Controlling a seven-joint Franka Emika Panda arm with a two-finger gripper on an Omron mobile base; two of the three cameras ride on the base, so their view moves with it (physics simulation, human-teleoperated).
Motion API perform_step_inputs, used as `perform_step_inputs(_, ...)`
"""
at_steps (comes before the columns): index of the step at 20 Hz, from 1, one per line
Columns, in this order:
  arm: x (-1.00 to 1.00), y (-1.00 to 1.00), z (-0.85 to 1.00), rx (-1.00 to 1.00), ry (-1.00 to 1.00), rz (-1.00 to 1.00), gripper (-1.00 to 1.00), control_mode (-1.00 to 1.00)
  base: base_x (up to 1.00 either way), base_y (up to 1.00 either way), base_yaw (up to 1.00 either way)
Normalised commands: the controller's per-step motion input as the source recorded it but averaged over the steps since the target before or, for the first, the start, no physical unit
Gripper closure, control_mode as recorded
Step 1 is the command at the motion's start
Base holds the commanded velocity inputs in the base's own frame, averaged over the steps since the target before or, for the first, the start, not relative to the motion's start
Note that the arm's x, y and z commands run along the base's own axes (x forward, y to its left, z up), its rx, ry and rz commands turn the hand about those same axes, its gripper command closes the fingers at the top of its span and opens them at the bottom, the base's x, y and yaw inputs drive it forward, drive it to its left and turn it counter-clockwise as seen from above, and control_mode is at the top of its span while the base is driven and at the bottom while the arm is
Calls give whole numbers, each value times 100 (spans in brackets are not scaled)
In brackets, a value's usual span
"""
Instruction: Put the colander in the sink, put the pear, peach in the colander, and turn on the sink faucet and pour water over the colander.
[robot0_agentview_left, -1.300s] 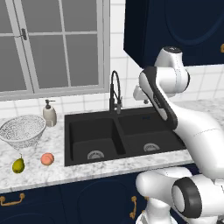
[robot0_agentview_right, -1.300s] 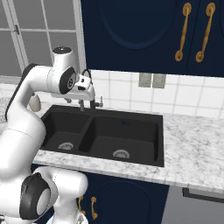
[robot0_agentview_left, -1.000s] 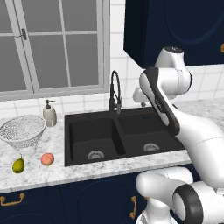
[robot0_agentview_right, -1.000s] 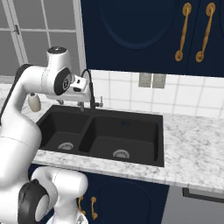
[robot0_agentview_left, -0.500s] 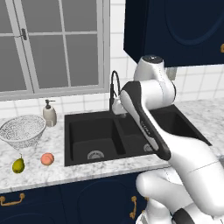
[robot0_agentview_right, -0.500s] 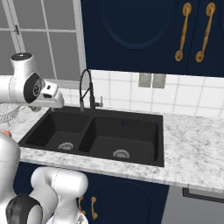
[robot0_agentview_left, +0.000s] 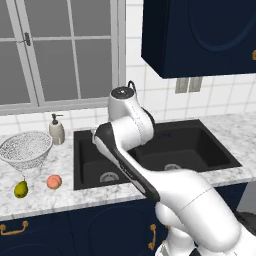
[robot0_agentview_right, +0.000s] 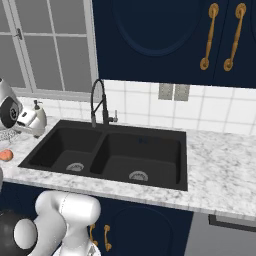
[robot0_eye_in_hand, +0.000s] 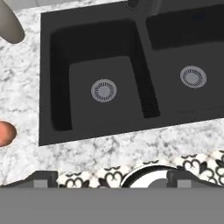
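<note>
The colander (robot0_agentview_left: 25, 149) sat on the counter (robot0_agentview_left: 70, 192), left of the sink (robot0_agentview_left: 150, 155), and it was not in the sink yet. The pear (robot0_agentview_left: 20, 189) and the peach (robot0_agentview_left: 54, 181) lay near each other on the counter, just in front of the colander. The gripper (robot0_eye_in_hand: 112, 178) hung above the left basin with its jaws wide apart and nothing in them. The faucet (robot0_agentview_right: 98, 102) stood behind the sink.

The arm looked to be heading for the colander. The bowl was wide and round, so the jaws might slip off its rim. The soap bottle (robot0_agentview_left: 56, 129) stood just beside the colander and could get knocked over. The fruits were round and might roll away if bumped.
</note>
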Motion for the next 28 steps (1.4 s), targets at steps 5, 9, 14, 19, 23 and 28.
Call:
perform_step_inputs(5,35,100,-38,0,-2,-35,-100,-100,0,0,0)
perform_step_inputs(9,51,100,-14,1,-1,-28,-100,-100,0,0,0)
perform_step_inputs(14,44,94,-1,5,2,-19,-100,-100,0,0,0)
perform_step_inputs(19,45,64,-1,13,4,-12,-100,-100,0,0,0)
perform_step_inputs(23,57,33,-22,17,8,-2,-100,-100,0,0,0)
perform_step_inputs(28,44,31,-32,15,11,0,-100,-100,0,0,0)
